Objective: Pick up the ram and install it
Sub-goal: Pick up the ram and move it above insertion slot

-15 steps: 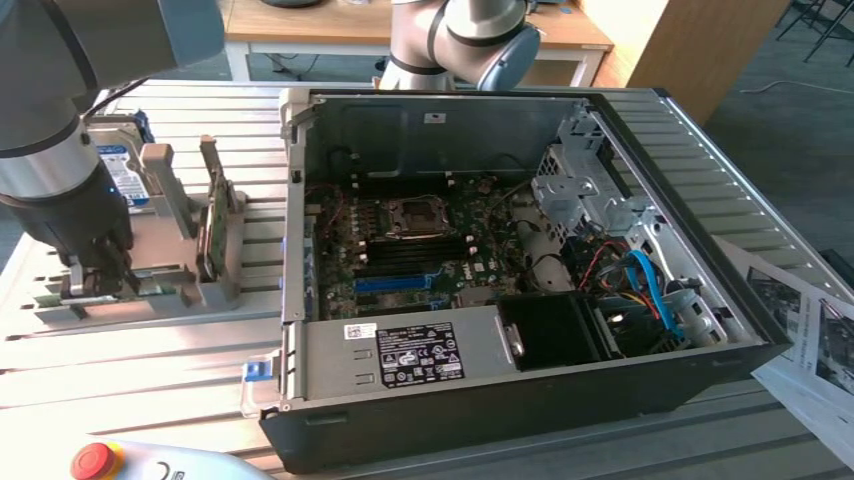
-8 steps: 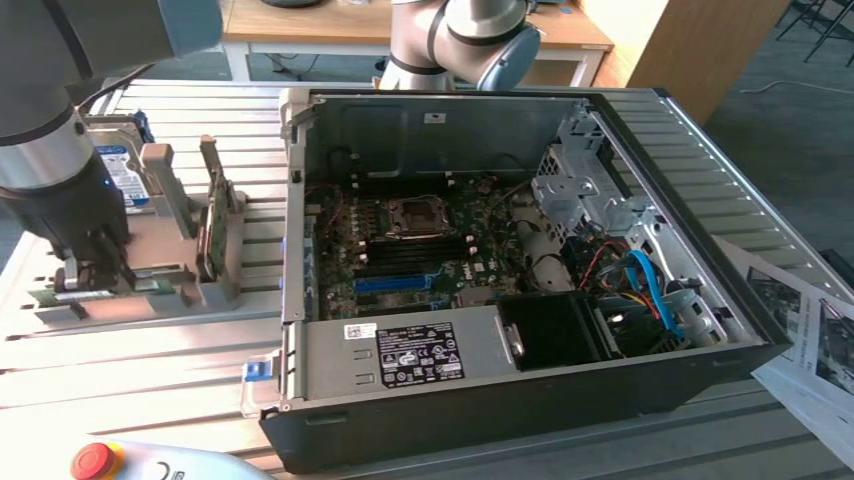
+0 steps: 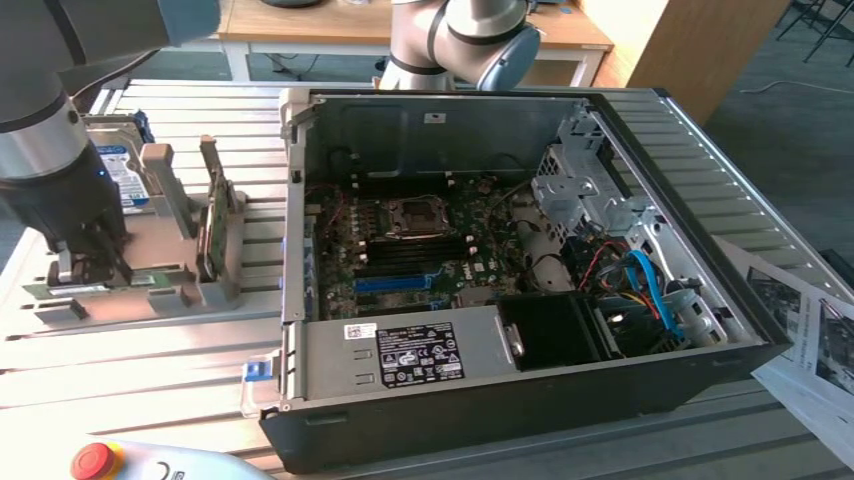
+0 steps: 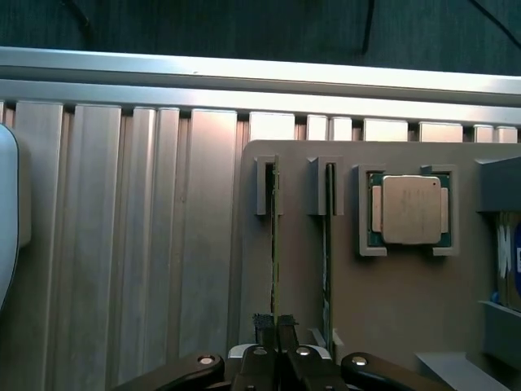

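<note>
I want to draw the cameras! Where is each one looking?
Exterior view: above the table, looking down at the open computer; arm and gripper at the exterior view's left.
Wrist view: on the wrist, looking down at the ram in its holder; gripper at the ram.
Both show the gripper and holder.

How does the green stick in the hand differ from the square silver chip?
The ram is long, thin and stands on edge in a slot; the chip is square and lies flat in a recess. The hand grips the ram; the chip is untouched. Both sit in the same holder.
</note>
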Controlling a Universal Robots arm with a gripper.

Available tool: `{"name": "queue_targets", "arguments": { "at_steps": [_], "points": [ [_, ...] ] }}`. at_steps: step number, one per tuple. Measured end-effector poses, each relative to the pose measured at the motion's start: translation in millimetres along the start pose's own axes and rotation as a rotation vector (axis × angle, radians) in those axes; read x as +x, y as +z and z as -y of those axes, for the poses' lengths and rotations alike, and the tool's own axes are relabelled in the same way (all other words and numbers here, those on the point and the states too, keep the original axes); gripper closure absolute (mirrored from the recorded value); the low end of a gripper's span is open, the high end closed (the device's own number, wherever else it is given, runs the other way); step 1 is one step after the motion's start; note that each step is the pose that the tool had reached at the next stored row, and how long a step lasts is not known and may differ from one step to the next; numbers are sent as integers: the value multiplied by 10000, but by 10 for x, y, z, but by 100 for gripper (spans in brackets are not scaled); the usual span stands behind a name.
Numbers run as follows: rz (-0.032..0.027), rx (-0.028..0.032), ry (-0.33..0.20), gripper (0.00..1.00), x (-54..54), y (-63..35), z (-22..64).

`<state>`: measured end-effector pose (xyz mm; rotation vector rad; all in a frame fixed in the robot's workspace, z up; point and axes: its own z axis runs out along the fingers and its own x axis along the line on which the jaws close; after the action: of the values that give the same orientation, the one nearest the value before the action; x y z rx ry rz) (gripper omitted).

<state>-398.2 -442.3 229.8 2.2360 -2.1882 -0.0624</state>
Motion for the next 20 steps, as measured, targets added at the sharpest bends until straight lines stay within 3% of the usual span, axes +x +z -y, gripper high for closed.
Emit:
{"name": "queue_targets", "arguments": {
  "at_steps": [20],
  "points": [
    [-4,-109,3,88,-7,-344,-12]
  ]
}}
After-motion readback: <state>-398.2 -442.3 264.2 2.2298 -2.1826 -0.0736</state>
